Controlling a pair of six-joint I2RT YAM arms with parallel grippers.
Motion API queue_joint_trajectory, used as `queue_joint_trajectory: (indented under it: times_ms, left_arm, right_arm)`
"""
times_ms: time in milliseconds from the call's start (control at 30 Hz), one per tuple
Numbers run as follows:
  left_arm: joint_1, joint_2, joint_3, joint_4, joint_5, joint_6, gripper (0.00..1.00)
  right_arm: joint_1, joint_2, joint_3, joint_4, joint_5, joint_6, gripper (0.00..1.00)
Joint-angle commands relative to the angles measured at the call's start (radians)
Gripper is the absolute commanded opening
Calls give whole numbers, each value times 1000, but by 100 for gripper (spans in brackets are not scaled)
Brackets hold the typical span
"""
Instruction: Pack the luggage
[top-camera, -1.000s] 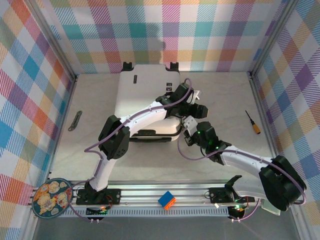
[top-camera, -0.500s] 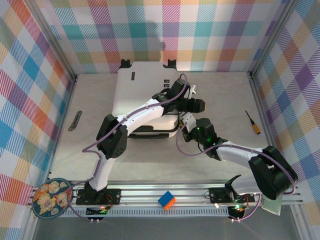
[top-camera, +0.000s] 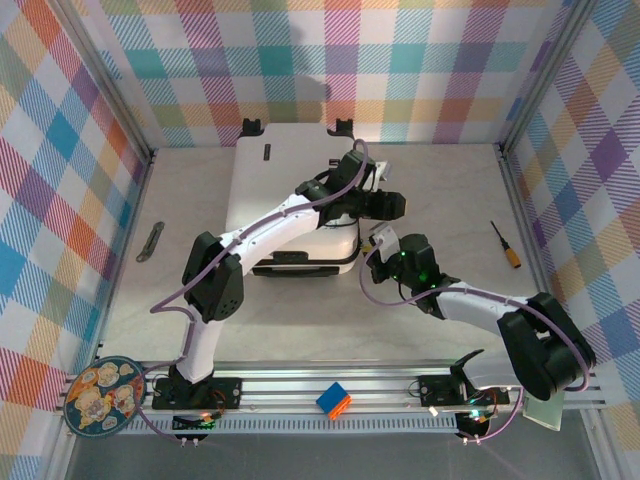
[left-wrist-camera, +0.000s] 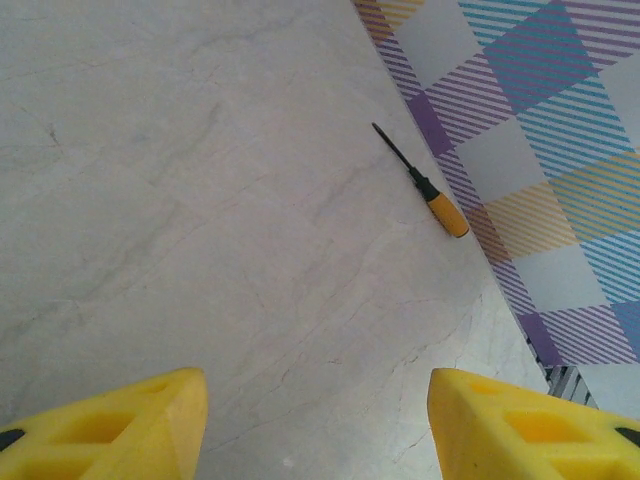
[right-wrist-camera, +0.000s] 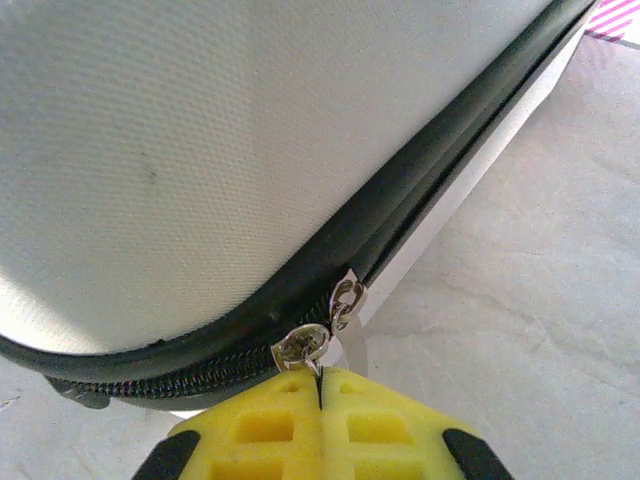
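Note:
The white hard-shell luggage (top-camera: 272, 195) lies closed and flat at the back middle of the table, wheels toward the far wall. Its black zipper seam (right-wrist-camera: 200, 365) curves round the near right corner. My right gripper (right-wrist-camera: 320, 388) is shut on the silver zipper pull (right-wrist-camera: 305, 347) at that corner; from above, the right gripper (top-camera: 376, 240) sits against the case's right side. My left arm reaches over the lid, and the left gripper (top-camera: 394, 204) hangs open past the case's right edge. In the left wrist view, the left gripper (left-wrist-camera: 318, 415) has only bare table between its yellow fingertips (left-wrist-camera: 130, 420).
An orange-handled screwdriver (top-camera: 506, 246) (left-wrist-camera: 428, 187) lies by the right wall. A dark strip (top-camera: 151, 242) lies at the left. A colourful cube (top-camera: 334, 400) rests on the front rail and a patterned plate (top-camera: 101, 393) at the front left corner.
The luggage has slid slightly toward the back wall. My left gripper has moved back with it, and the right gripper has followed a little along the corner.

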Motion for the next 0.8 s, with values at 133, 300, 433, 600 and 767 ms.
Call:
queue_joint_trajectory:
  times_ms: [133, 300, 433, 600, 767]
  left_arm:
    - [24, -72, -148, -42, -57, -1, 60]
    - [28, -77, -185, -12, -37, -24, 60]
    - [30, -80, -221, 21, -21, -41, 59]
    - [31, -88, -255, 46, -12, -52, 59]
    - [32, -93, -265, 57, -4, -54, 58]
  right_arm:
    - [-96, -54, 3, 143, -44, 50, 0]
    - [-116, -13, 37, 160, -60, 56, 0]
    - [-126, 22, 81, 160, -48, 79, 0]
    - [-129, 64, 138, 135, -10, 110, 0]
    - [-130, 87, 162, 123, 27, 130, 0]
